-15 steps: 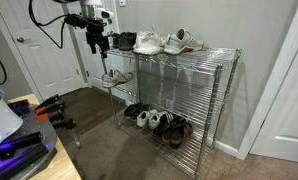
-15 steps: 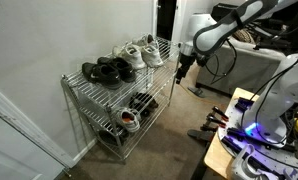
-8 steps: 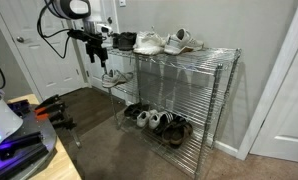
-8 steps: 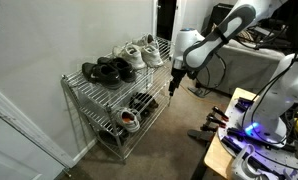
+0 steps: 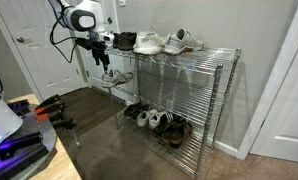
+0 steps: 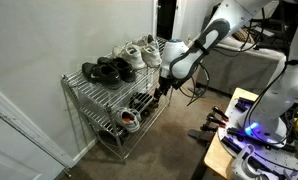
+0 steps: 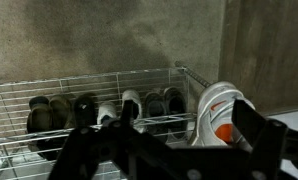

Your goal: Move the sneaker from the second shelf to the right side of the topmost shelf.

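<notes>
Nothing of the job is done yet, as far as I can judge. The sneaker (image 5: pixel 114 77) lies on the second shelf (image 5: pixel 174 101), at the left end of the rack (image 5: pixel 217 110) in an exterior view. My claw (image 5: pixel 97 56) hangs just beside that end, in the upper left of the frame, jaws spread wide with nothing between them.

All 3 steps are left: take the shoe, lift it out, set it on the topmost shelf (image 5: pixel 205 58). That tier carries black shoes (image 5: pixel 124 42) and white sneakers (image 5: pixel 161 42) toward the left and middle of the frame. Its right end there looks bare, and I take that for the target spot.

In an exterior view my arm (image 6: pixel 199 42) crosses the far end of the rack, but the sneaker is still visible there. In the wrist view a pale shoe with an orange-tan patch (image 7: pixel 217 115) sits at the right, probably the same sneaker, partly cut off by my fingers (image 7: pixel 269 140). The row of shoes (image 7: pixel 129 108) behind the wire is dim, and I cannot count them surely. Whether my claw touches the rack I cannot tell.
</notes>
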`<state>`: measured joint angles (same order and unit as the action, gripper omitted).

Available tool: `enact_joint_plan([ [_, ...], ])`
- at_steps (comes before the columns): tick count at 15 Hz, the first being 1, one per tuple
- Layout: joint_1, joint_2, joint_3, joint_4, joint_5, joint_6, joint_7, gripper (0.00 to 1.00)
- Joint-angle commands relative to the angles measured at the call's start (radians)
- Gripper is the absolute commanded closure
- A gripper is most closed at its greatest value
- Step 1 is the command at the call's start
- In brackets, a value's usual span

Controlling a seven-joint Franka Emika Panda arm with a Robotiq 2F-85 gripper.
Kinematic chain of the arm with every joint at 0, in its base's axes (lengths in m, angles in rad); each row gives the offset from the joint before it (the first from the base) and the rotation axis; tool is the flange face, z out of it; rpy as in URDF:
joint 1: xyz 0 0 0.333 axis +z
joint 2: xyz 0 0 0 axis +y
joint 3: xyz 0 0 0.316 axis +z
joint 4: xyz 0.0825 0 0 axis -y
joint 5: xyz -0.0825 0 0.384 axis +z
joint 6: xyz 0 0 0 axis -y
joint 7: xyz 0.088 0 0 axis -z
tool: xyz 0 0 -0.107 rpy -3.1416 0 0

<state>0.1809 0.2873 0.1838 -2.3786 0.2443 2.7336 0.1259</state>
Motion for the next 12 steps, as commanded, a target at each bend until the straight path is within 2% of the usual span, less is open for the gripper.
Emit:
enact_joint_plan([
  [1, 0.052, 0.086, 0.009, 0.036, 0.015, 0.082, 0.146, 0.00],
  [6, 0.152, 0.166, -0.007, 0.059, -0.015, 0.114, 0.264, 0.00],
  [8, 0.115, 0.184, 0.055, 0.080, 0.034, 0.073, 0.207, 0.00],
  [9, 0.060, 0.190, 0.119, 0.093, 0.068, 0.038, 0.128, 0.00],
  [10, 0.127, 0.178, 0.044, 0.071, 0.012, 0.079, 0.210, 0.00],
  [12, 0.101, 0.188, 0.087, 0.087, 0.038, 0.060, 0.178, 0.00],
])
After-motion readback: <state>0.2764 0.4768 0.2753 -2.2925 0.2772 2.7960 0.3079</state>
